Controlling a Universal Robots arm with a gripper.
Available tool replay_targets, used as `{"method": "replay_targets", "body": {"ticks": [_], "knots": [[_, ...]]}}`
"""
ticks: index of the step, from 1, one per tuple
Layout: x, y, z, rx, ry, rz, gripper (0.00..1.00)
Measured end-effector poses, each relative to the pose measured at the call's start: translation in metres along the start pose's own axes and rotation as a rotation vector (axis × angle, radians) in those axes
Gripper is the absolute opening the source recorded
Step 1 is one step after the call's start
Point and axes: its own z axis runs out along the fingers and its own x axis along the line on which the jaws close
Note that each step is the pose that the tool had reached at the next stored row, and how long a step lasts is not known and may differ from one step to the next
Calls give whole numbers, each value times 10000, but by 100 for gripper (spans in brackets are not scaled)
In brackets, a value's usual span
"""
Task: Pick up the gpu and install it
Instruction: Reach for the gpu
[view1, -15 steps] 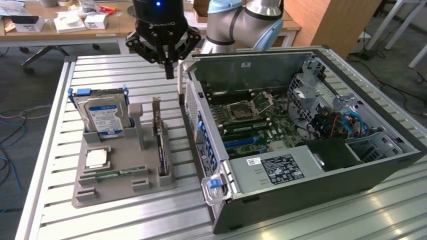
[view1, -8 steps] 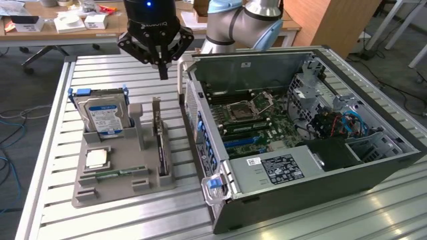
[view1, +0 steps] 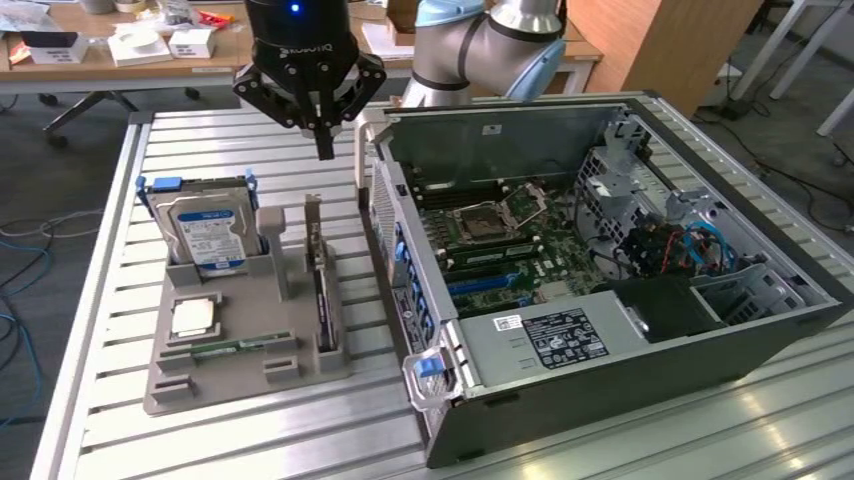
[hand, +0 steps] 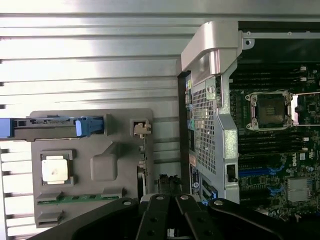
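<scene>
Exterior view's left: grey holder tray (view1: 214, 388) on slatted metal counter (view1: 200, 150). Hard drive (view1: 207, 235) upright at tray's upper end. Processor chip (view1: 196, 318) and green memory stick (view1: 240, 347) flat lower down. Along tray's right side: gpu (view1: 320, 300) standing on edge in slot, untouched. Upper centre of frame: pincer (view1: 324, 148) pressed together, empty, pointing down, above gpu in frame, well apart from it. Exterior view's right: open computer case (view1: 601, 400), motherboard (view1: 521, 250) exposed.
</scene>
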Motion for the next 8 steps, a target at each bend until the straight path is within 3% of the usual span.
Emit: {"method": "replay_targets", "body": {"ticks": [4,8], "knots": [[1,0,0,15,40,2,10],[-2,0,0,65,235,5,10]]}}
